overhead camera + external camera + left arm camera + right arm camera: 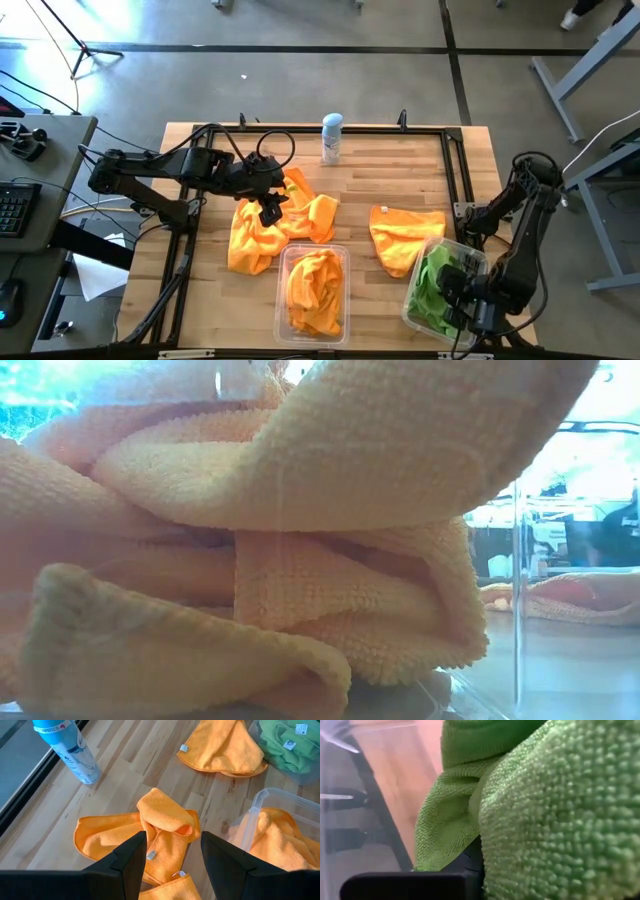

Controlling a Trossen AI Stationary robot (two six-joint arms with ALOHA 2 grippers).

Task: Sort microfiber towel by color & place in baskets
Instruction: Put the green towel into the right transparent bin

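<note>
my left fingers [134, 865] fill the near edge of the left wrist view, spread apart and holding nothing, hanging over the heap of orange towels [272, 225] on the table [370, 185]. the crumpled top fold [165, 815] lies straight ahead of the gap between them, so a plain drop should meet it. the heap runs lengthwise toward the orange basket [312, 292], which sits just beside it on the near side and already holds orange cloth. one more orange towel [405, 232] lies spread further right, touching the green basket [440, 288]. my right gripper [478, 312] is down at that basket, buried against green towel [560, 815]; i cannot tell if its fingers are parted or closed. the spray can [332, 138] stands at the far edge, well apart. my left arm is clearly nearer the heap, so i judge the next pick is its job.
</note>
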